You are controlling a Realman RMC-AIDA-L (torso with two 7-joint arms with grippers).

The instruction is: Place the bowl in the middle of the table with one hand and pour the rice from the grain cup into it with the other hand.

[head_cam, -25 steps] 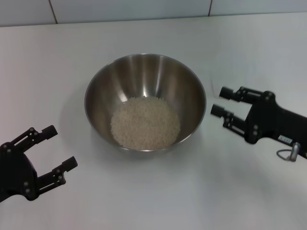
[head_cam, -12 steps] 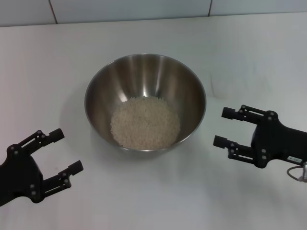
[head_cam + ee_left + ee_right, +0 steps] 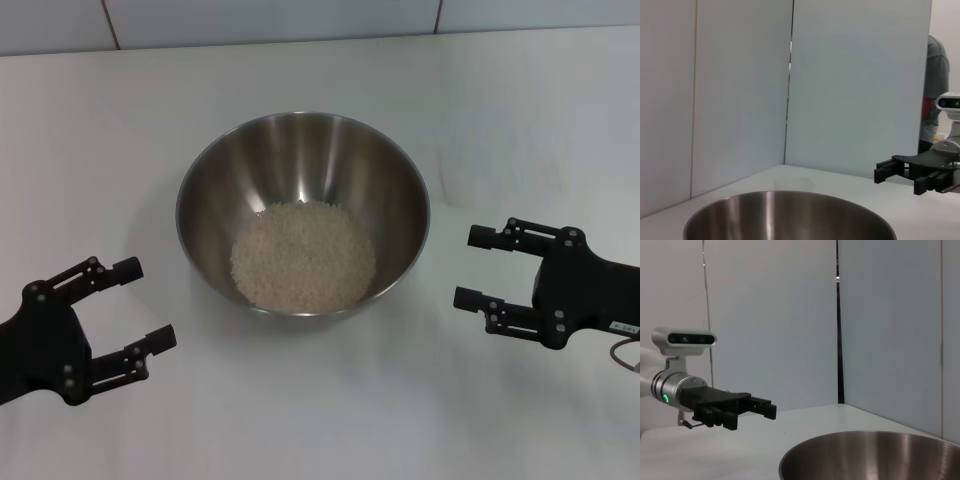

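The steel bowl (image 3: pixel 400 190) stands in the middle of the white table (image 3: pixel 300 70) with a mound of rice (image 3: pixel 303 255) in its bottom. My left gripper (image 3: pixel 148 302) hovers open and empty at the bowl's near left, apart from it. At the bowl's right, also apart from it, my right gripper (image 3: pixel 470 266) is open and empty. The left wrist view shows the bowl's rim (image 3: pixel 790 210), the right gripper (image 3: pixel 880 172) beyond it, and a faint translucent shape that may be the grain cup (image 3: pixel 794 184). The right wrist view shows the bowl (image 3: pixel 870 455) and the left gripper (image 3: pixel 771 410).
White wall panels (image 3: pixel 270 18) rise behind the table's far edge. A person (image 3: pixel 936 95) stands behind the right arm in the left wrist view. Bare tabletop lies around the bowl, except for a faint clear shape to its right.
My right gripper has drawn back from the bowl's right side toward the near edge. The left gripper has shifted slightly toward the bowl. The bowl and rice have not moved.
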